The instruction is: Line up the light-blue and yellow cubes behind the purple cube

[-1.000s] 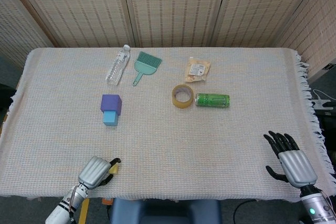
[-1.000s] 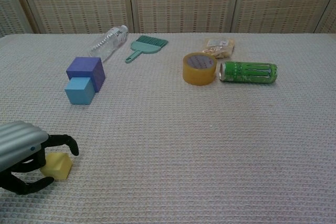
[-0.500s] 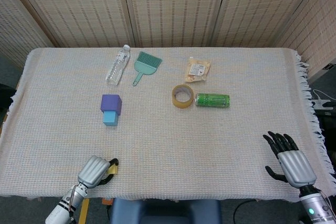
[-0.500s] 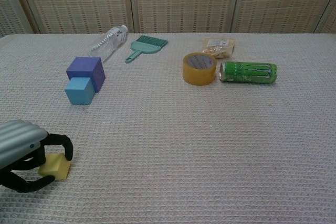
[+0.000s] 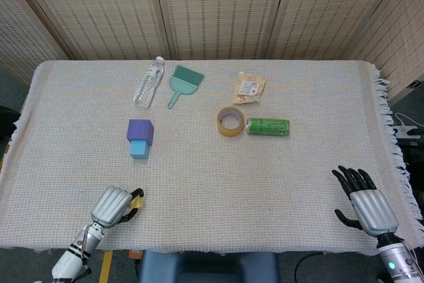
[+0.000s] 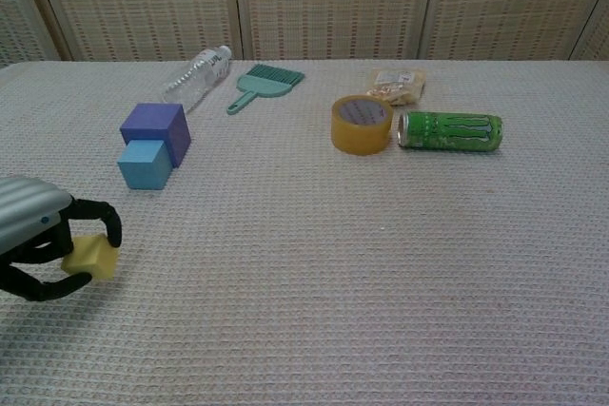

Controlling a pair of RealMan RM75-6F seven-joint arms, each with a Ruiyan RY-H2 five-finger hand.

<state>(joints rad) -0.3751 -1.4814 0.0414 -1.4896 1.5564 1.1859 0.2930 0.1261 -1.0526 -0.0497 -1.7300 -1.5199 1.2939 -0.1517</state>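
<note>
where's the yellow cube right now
The yellow cube is pinched in the left hand at the near-left of the table in the chest view, nearer the camera than the light-blue cube.

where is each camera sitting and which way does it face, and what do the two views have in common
Head view: sits high, looking steeply down on the cloth-covered table; shows the left hand gripping the small yellow cube and the right hand, fingers spread, at the near edge.
Chest view: sits low, looking across the table toward the woven screen; shows only the left hand.
Shared: left hand, yellow cube, the light-blue cube touching the purple cube, the yellow tape roll, and the green drink can.
</note>
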